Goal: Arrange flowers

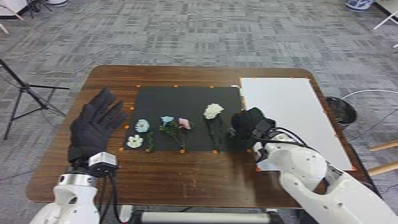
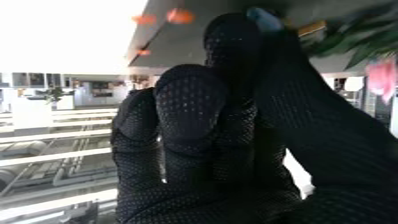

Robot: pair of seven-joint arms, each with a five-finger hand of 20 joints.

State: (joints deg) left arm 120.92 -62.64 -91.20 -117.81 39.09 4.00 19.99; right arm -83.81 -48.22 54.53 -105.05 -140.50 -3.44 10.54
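In the head view, the left hand is lying open over the left side of the brown counter, its fingers straight and spread apart. The right hand is hovering around the line between the black mat and the white sheet. In the right wrist view, its fingers are curling, and its thumb is meeting one of them at the tips, pinching a small blue thing that is too blurred to identify.

The task's flowers are lying on the black mat. The large white flower is resting nearest the right hand, its head pointing away from the robot and its dark stem running back toward it. The pink flower is sitting farther left, with the blue flower just beside it and green leaves gathering below both. Near the mat's left edge, the pale blue flower is lying beyond the small white flower, and a green sprig is lying just to the right of the latter.

The white sheet is covering the counter's right side, and orange dots are marking the borders of both mat and sheet. On the grey floor, a black tripod is standing left of the counter, and a dark round object is sitting to the right.
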